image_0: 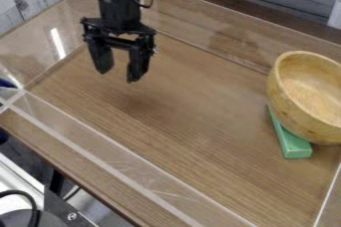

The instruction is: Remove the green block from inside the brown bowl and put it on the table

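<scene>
The green block lies flat on the table at the right, partly tucked under the near-left side of the brown bowl. The bowl's pale inside shows nothing in it. My gripper hangs over the left-middle of the table, far to the left of bowl and block. Its two black fingers point down and stand apart, open, with nothing between them.
Low clear acrylic walls edge the table on all sides. A grey plank wall stands behind at the top left. Dark cables show below the table's front-left corner.
</scene>
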Motion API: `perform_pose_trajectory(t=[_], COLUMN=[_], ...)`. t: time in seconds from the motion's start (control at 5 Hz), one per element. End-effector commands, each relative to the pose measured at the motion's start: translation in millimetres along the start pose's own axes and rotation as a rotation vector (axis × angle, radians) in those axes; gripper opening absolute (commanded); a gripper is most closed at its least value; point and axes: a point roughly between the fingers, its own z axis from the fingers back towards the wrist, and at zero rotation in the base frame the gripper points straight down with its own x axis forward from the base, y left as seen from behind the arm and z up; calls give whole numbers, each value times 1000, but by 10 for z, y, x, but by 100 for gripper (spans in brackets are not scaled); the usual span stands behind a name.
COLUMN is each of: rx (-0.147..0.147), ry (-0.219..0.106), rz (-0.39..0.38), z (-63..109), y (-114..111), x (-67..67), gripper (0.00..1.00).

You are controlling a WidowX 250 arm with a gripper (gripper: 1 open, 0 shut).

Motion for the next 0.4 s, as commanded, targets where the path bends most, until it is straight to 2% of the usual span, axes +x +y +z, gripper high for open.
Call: perform_pose_trajectory(t=[0.0,0.2], rx=[37,67], ry=[-18,5], rz=[-19,-58], z=[-7,-147], y=[-3,-78], x=[68,97], gripper=[100,100])
